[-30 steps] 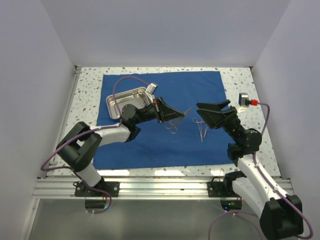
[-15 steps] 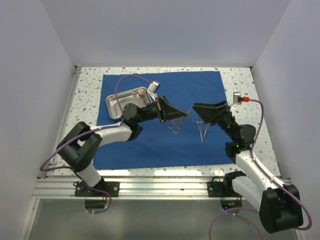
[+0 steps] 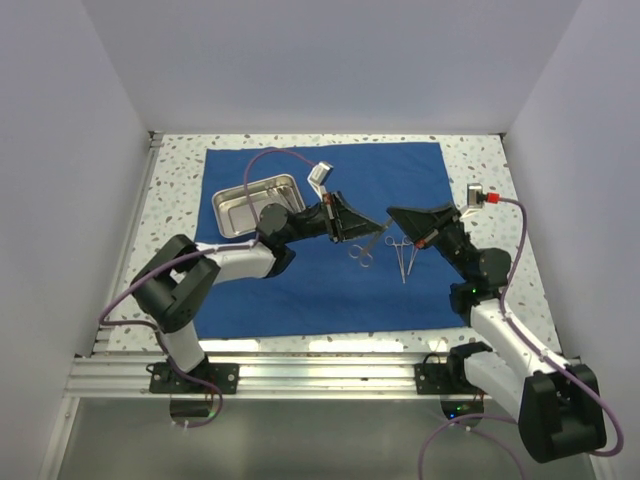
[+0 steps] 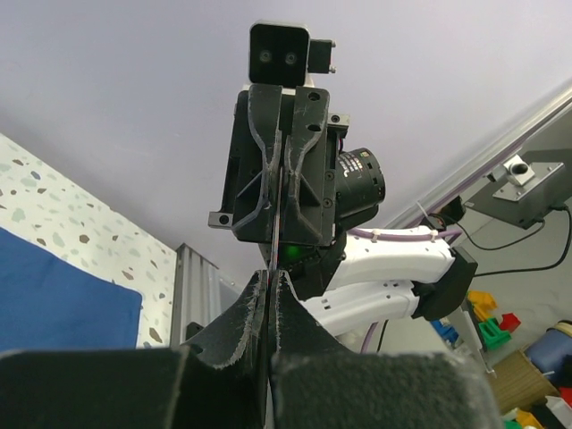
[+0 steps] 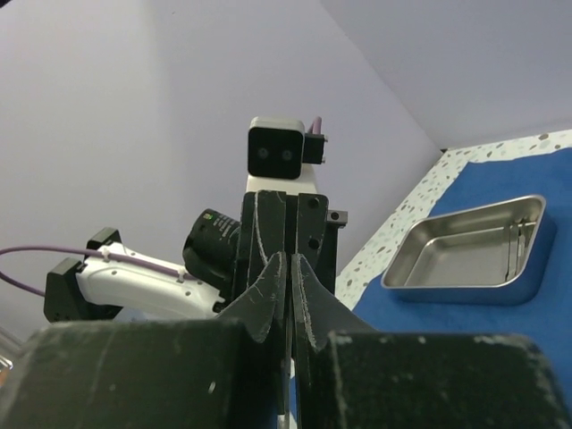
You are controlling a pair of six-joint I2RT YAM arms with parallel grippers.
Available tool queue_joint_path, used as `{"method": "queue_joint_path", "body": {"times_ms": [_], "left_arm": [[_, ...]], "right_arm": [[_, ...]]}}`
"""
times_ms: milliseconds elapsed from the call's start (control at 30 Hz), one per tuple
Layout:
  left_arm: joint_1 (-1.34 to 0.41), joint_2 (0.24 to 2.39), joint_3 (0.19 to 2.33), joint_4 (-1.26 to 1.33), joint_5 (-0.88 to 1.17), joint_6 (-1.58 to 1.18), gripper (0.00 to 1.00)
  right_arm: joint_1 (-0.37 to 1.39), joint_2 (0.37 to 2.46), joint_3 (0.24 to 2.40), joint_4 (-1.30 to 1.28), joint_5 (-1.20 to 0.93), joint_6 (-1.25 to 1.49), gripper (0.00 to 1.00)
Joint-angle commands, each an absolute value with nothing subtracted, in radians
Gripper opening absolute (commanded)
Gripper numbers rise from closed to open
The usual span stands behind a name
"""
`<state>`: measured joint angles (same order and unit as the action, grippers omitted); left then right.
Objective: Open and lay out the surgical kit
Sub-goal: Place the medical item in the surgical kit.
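Royal-blue cloth wrap (image 3: 300, 290) lies spread flat on the speckled table (image 3: 180, 170). It carries one shiny rectangular steel tray (image 3: 225, 215) at its far-left corner, with one slim silver tweezers-like piece (image 5: 514, 246) inside, and two pairs of silver ring-handled forceps (image 3: 403, 255) right of centre. Two arms meet tip to tip above the cloth's middle: the left tool (image 4: 268, 281) is clamped on one pair of silver ring-handled scissors (image 3: 363, 250), its rings hanging just left of the forceps, while the right tool (image 5: 288, 268) is pressed together on the thin blade.
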<state>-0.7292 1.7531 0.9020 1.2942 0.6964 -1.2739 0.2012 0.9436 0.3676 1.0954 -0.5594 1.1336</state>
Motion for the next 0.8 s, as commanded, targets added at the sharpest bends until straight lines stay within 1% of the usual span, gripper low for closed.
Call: {"method": "queue_joint_path", "body": {"times_ms": [0,200,467,500,567,633,700,767], "left_arm": [[-0.744,1.781,0.957,1.756,0.678,-1.289,0.0],[-0.741,1.819,0.982,1.75,0.678,-1.292,0.0],[-0.666,1.773,0.962,1.678,0.722,-1.273,0.0],[-0.66,1.77,0.975,1.661,0.732,-1.258,0.09],[-0.647,1.764,0.986,1.606,0.759,-1.229,0.19],[-0.635,1.752,0.997,1.527,0.759,-1.184,0.23],[-0.62,1.755,1.005,1.5,0.756,-1.166,0.25],[-0.612,1.77,1.022,1.493,0.778,-1.167,0.3]], "right_arm": [[0.21,0.933,0.37,1.118,-0.563,1.117,0.0],[0.209,0.879,0.361,1.057,-0.54,1.085,0.0],[0.209,0.799,0.36,0.965,-0.505,1.048,0.0],[0.209,0.793,0.362,0.962,-0.5,1.049,0.0],[0.209,0.79,0.365,0.95,-0.5,1.043,0.0],[0.209,0.782,0.365,0.945,-0.497,1.037,0.0],[0.21,0.776,0.364,0.933,-0.488,1.034,0.0],[0.209,0.772,0.365,0.927,-0.482,1.034,0.0]]}}
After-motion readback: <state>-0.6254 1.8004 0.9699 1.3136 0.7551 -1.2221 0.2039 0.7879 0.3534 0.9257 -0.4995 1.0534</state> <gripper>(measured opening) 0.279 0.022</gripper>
